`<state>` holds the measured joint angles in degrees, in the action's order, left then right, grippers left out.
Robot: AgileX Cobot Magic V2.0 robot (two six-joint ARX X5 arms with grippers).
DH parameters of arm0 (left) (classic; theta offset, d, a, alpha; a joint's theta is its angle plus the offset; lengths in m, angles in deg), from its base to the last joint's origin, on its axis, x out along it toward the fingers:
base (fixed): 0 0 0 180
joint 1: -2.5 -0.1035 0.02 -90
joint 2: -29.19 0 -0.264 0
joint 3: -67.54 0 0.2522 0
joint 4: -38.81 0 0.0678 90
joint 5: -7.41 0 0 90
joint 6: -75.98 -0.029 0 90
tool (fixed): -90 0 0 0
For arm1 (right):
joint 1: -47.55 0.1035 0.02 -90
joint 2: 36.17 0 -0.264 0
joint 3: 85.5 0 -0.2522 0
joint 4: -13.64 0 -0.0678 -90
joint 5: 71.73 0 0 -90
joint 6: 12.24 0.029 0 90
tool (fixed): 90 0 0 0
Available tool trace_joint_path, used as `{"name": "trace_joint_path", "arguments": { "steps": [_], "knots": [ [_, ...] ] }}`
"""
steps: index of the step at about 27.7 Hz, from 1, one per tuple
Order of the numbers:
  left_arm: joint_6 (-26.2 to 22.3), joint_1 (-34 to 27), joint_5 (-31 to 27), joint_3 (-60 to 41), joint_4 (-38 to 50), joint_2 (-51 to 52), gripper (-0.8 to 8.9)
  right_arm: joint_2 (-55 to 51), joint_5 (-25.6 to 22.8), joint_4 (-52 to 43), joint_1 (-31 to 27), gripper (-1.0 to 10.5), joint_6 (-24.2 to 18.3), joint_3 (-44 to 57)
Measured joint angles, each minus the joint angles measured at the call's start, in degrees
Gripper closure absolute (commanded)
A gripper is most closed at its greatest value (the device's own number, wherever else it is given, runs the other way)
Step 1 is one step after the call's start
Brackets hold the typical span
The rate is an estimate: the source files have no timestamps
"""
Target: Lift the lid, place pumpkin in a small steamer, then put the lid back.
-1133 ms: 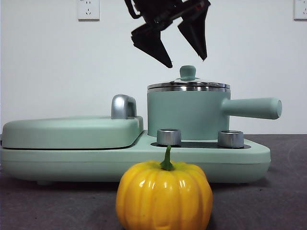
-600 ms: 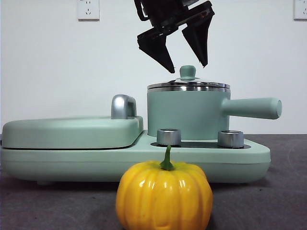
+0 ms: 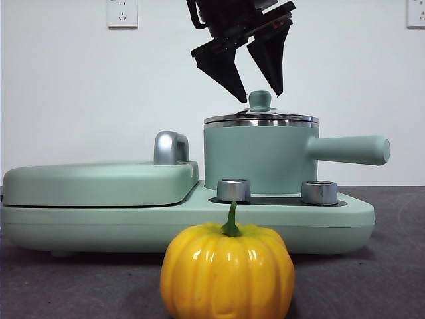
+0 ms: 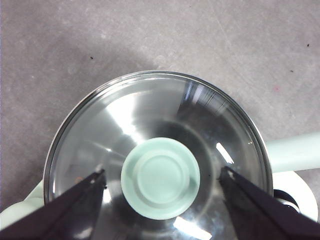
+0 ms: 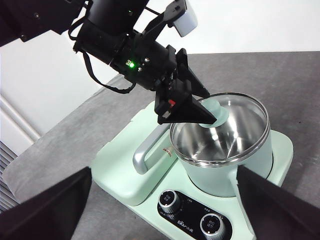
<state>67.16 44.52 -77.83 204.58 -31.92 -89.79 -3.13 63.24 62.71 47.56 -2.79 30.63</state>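
Directly above the lid (image 3: 260, 117), the left gripper (image 3: 259, 93) points down at a slant, its two black jaws spread wide with one tip on each side of the mint-green knob (image 4: 160, 178) and neither touching it. From the left wrist view the knob sits centred between the jaws, the glass dome and steel rim spreading out beneath them. The lid rests closed on the small steamer (image 3: 259, 159), whose long handle (image 3: 348, 149) sticks out sideways, away from the gripper. The steamer stands on the mint-green cooker base (image 3: 199, 222), behind two silver dials (image 3: 234, 189). The pumpkin (image 3: 228, 272) stands on the table well below and in front of the gripper, apart from the cooker. The right gripper (image 5: 160, 210) hangs back over the table, jaws wide apart, holding nothing.
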Motion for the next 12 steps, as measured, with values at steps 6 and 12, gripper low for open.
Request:
{"name": "trace_joint_path", "arguments": {
  "steps": [6,12],
  "knots": [
    [0.00,0.02,0.00,0.07,0.20,-0.81,4.81,0.00,0.00,0.00,0.00,4.8,0.00,0.00],
    [-0.42,0.17,-0.13,0.17,1.97,-2.21,6.72,0.00,0.00,0.02,0.00,4.8,0.00,0.00]
  ]
}}
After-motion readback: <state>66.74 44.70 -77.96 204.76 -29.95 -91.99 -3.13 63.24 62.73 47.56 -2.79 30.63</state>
